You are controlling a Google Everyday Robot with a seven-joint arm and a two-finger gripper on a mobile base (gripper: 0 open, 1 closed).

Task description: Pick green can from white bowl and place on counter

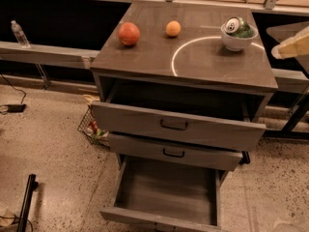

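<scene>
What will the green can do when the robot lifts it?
The green can lies tilted in the white bowl, so it may slip against the glossy wall. It is round, so laid sideways on the counter it would probably roll. The gripper is at the right edge, beside the counter.

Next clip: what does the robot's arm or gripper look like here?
Only the gripper shows, at the view's right edge beside the counter: a smooth, pale cream wedge tapering toward the counter to a rounded tip. No cables, markings or arm links are visible.
</scene>
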